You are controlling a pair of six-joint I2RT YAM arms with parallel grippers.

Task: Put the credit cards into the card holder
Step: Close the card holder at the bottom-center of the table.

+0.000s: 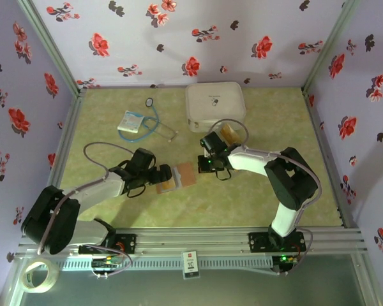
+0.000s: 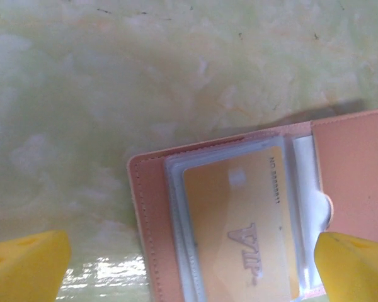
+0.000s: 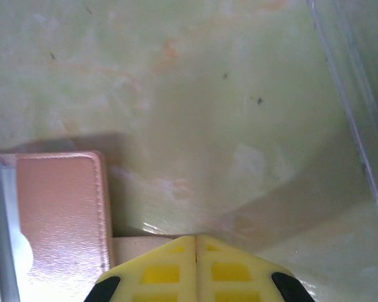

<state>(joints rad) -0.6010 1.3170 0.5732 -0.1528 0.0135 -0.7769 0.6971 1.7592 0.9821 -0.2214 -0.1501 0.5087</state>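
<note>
The card holder (image 1: 186, 173) lies open mid-table, its reddish-brown leather (image 2: 150, 214) framing clear pockets. One golden credit card (image 2: 239, 233), stamped VIP, sits in the top pocket. My left gripper (image 1: 166, 173) hovers over it, open, with its yellow fingers (image 2: 25, 267) wide apart on either side of the holder. My right gripper (image 1: 204, 166) is just right of the holder's flap (image 3: 60, 214). That right gripper (image 3: 195, 251) is shut, and a pale tan strip (image 3: 145, 242) shows under its tips; I cannot tell what it is. More yellow cards (image 1: 228, 132) lie by the white case.
The large white rounded case (image 1: 215, 105) stands at the back centre. A white-blue packet (image 1: 131, 122) and blue tubing (image 1: 154, 121) lie back left. A clear plastic edge (image 3: 359, 75) rises right of the right gripper. A tape roll (image 1: 35, 277) sits off the table's near left.
</note>
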